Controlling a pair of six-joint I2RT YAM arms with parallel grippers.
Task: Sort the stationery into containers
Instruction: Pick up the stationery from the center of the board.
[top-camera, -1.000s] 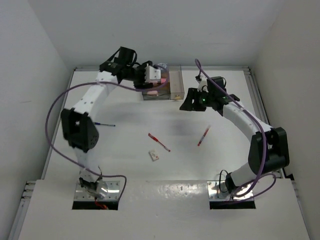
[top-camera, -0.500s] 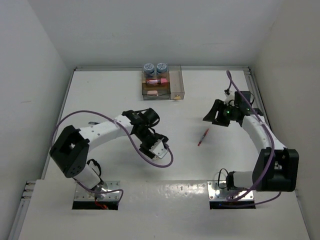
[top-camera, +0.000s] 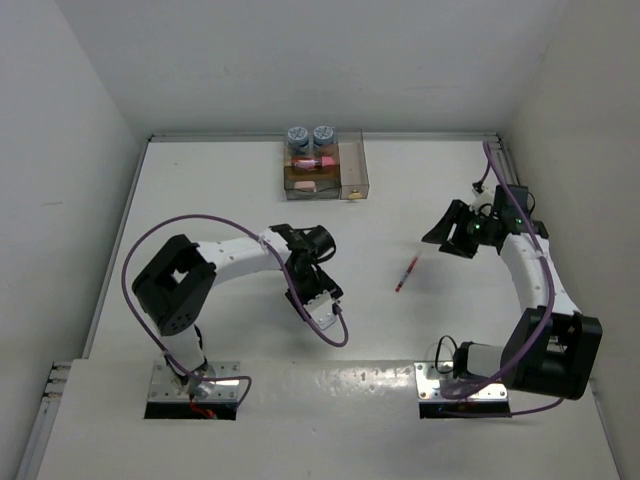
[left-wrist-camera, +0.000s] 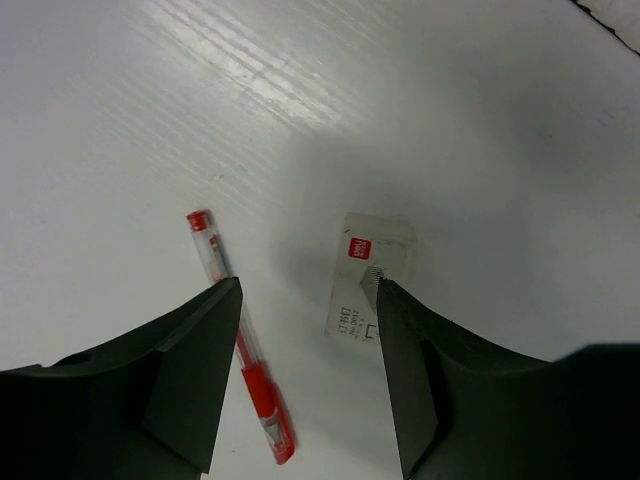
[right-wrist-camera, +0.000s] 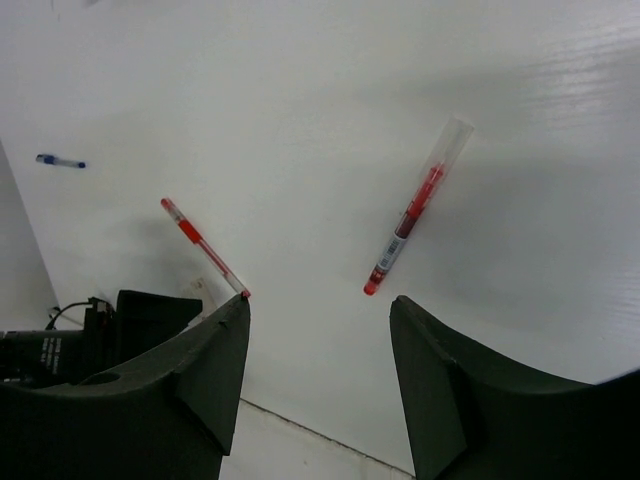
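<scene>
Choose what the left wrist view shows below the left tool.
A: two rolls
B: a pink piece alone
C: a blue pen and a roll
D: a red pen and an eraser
D: a red pen and a white eraser lie side by side below the open left tool.

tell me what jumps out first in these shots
The left gripper stands open, pointing down at mid-table, with a white eraser at one fingertip and a red pen beside the other. At the far edge, the clear organiser already holds two blue-grey rolls and a pink piece. A second red pen lies loose near the open right gripper.
</scene>
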